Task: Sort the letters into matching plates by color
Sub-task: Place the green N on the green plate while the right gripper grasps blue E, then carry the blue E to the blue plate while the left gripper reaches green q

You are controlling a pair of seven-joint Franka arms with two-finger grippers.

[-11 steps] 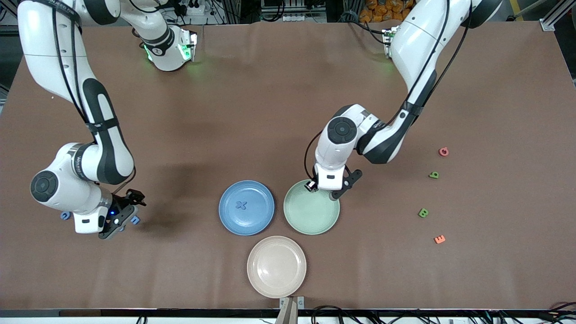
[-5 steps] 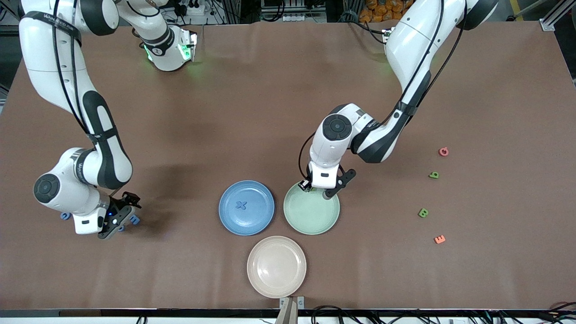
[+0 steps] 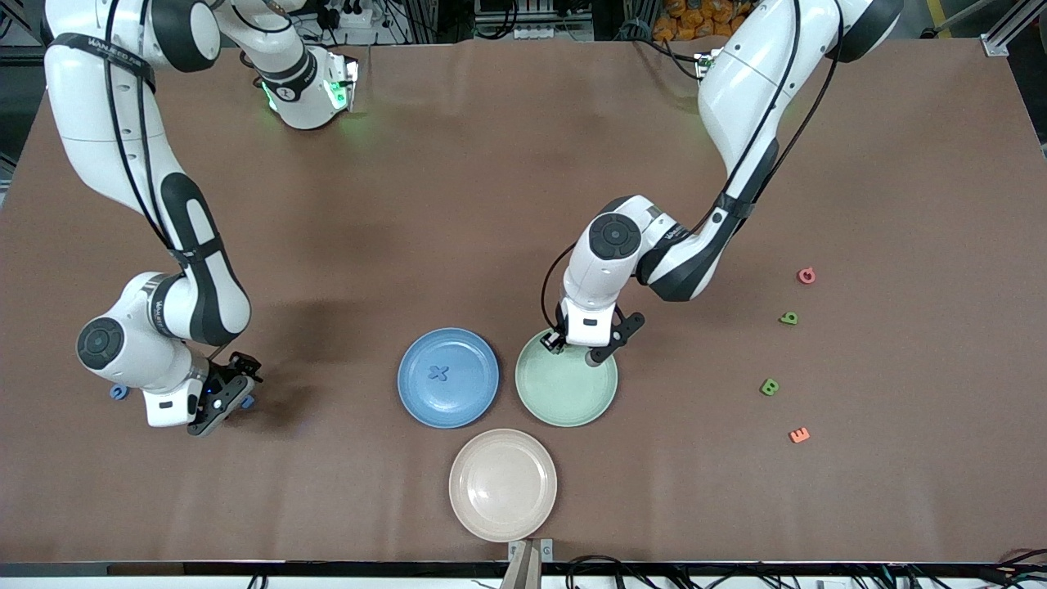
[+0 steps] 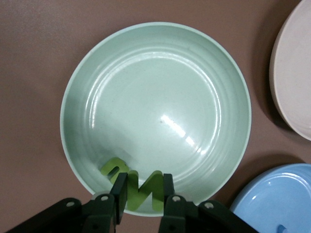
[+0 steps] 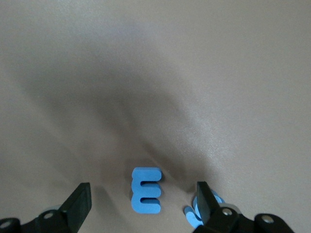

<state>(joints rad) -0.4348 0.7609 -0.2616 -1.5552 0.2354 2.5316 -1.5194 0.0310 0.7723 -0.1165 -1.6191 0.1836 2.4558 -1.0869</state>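
Three round shallow plates with raised rims and a glossy finish sit close together on the brown bench point(image 3: 491, 204): the blue plate point(image 3: 448, 378) toward the right arm's end, the mint green plate point(image 3: 566, 384) just beside it, and the beige-pink plate point(image 3: 503, 484) nearer to the front camera than both. A chunky blue X-shaped letter point(image 3: 439, 374) lies flat in the blue plate.

Left hand point(image 4: 142, 199): it hangs over the rim of the mint green plate on the side toward the arm bases, wrist bent steeply down, fingers narrowed onto a thick green letter point(image 4: 138, 187) with angular strokes. The letter sits upright between the pads, over the plate's inner wall.

Right hand point(image 5: 143, 201): it is low over the bench toward the right arm's end, pointing down, fingers spread wide and holding nothing. A blocky blue E point(image 5: 146, 190) lies flat on the bench between the fingers. Another blue letter point(image 5: 206, 209) lies just beside one finger, partly hidden. A further small blue letter point(image 3: 119, 392) lies beside the right arm's wrist.

Toward the left arm's end, well apart from the plates, four small letters lie on the bench: a pink one point(image 3: 807, 276), two green ones point(image 3: 788, 318) point(image 3: 770, 387), and an orange E point(image 3: 799, 435).
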